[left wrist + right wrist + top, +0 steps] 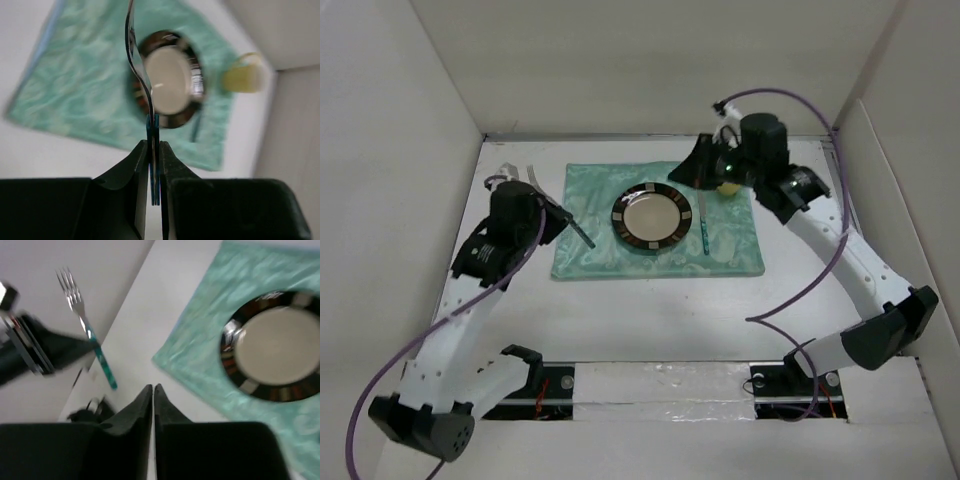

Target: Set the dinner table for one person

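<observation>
The white dinner table [650, 320] carries a mint-green placemat [590, 255] with a dark-rimmed plate [651, 220] on it. A teal-handled utensil [704, 228] lies just right of the plate. My left gripper [565, 216] hovers at the placemat's left edge. It is shut on a teal-handled utensil [134, 65], whose curved metal end shows edge-on and points away from the plate [172, 80]. My right gripper [153, 387] is shut with nothing between its fingers. In the top view it [688, 176] hangs over the placemat's far edge, next to a yellow cup [728, 183].
The teal-handled fork [86, 332] in my left gripper is held above the white surface left of the placemat, also visible in the top view [534, 177]. White walls enclose the table on the left, back and right. The arm bases stand at the near edge.
</observation>
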Robot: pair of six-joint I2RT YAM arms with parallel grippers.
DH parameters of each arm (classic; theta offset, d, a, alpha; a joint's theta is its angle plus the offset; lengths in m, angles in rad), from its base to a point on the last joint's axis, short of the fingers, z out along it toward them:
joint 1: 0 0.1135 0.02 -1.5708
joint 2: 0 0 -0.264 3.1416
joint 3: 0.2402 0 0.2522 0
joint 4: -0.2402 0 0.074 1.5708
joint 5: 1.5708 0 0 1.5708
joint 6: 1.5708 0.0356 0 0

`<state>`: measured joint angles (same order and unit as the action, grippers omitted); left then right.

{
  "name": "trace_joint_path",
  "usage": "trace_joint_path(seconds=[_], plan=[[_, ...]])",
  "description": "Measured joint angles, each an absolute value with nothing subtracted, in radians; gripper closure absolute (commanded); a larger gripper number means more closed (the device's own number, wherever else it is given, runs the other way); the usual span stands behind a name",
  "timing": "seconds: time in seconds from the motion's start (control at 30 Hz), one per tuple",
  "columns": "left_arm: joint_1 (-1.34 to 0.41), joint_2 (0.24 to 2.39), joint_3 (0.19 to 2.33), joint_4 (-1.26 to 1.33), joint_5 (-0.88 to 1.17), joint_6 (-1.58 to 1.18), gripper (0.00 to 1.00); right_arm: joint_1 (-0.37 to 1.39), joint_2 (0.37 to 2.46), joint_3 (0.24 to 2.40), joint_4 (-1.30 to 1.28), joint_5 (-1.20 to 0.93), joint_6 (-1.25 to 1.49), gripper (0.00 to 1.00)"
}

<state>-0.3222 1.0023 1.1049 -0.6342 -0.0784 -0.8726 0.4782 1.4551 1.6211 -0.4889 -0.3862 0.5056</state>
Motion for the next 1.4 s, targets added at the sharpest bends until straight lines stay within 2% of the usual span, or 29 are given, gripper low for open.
trace_joint_path(seconds=[0.03,0.07,0.1,0.17,0.27,0.43,0.63,0.83,0.87,0.93,0.97,1.0,1.03,1.07,1.13,1.2,1.23,1.27,1.33,1.37,1.4], plan=[[-0.321,0.971,1.106,-0.575,-0.051,-0.87,1.0,0.527,1.44,1.568,-0.47,-0.403,0.511,0.7],[-0.318,0.942,1.106,-0.515,-0.019,-0.868,1.0,0.57,1.429,1.518,-0.459,-0.422,0.519,0.43],[-0.318,0.928,1.104,-0.45,0.013,-0.865,1.0,0.607,1.419,1.473,-0.445,-0.438,0.531,0.35],[-0.319,0.933,1.083,-0.304,0.083,-0.862,1.0,0.649,1.404,1.405,-0.415,-0.472,0.547,0.25],[-0.319,0.968,1.021,-0.11,0.189,-0.862,1.0,0.654,1.397,1.346,-0.342,-0.522,0.594,0.19],[-0.319,1.034,0.92,0.088,0.352,-0.877,1.0,0.642,1.391,1.293,-0.207,-0.584,0.676,0.17],[-0.319,1.035,0.855,0.282,0.513,-0.924,1.0,0.645,1.394,1.274,-0.144,-0.584,0.699,0.21],[-0.31,1.035,0.822,0.403,0.635,-0.961,1.0,0.678,1.445,1.264,-0.144,-0.556,0.688,0.34],[-0.306,1.035,0.815,0.415,0.648,-0.96,1.0,0.684,1.451,1.261,-0.141,-0.557,0.688,0.42],[-0.303,1.035,0.8,0.423,0.666,-0.964,1.0,0.69,1.457,1.259,-0.128,-0.558,0.688,0.47],[-0.301,1.035,0.794,0.424,0.673,-0.968,1.0,0.696,1.458,1.256,-0.115,-0.562,0.688,0.57],[-0.3,1.035,0.791,0.425,0.677,-0.967,1.0,0.697,1.458,1.251,-0.1,-0.567,0.687,0.61],[-0.299,1.035,0.789,0.425,0.683,-0.971,1.0,0.697,1.458,1.248,-0.083,-0.579,0.688,0.78],[-0.299,1.035,0.786,0.427,0.687,-0.971,1.0,0.698,1.458,1.245,-0.082,-0.58,0.689,0.78],[-0.299,1.036,0.785,0.421,0.687,-0.969,1.0,0.701,1.458,1.238,-0.055,-0.598,0.686,0.94],[-0.297,1.036,0.784,0.414,0.686,-0.978,1.0,0.706,1.457,1.228,-0.028,-0.607,0.682,1.0],[-0.297,1.036,0.785,0.407,0.683,-0.978,0.87,0.706,1.457,1.227,-0.025,-0.608,0.682,1.0],[-0.297,1.037,0.786,0.396,0.68,-0.977,0.58,0.706,1.457,1.227,-0.027,-0.607,0.682,1.0],[-0.297,1.039,0.803,0.34,0.671,-0.948,0.41,0.706,1.46,1.227,-0.035,-0.591,0.681,1.0],[-0.297,1.045,0.821,0.304,0.665,-0.934,0.35,0.706,1.461,1.227,-0.041,-0.572,0.68,1.0],[-0.299,1.054,0.846,0.264,0.655,-0.917,0.34,0.706,1.465,1.227,-0.05,-0.55,0.677,1.0]])
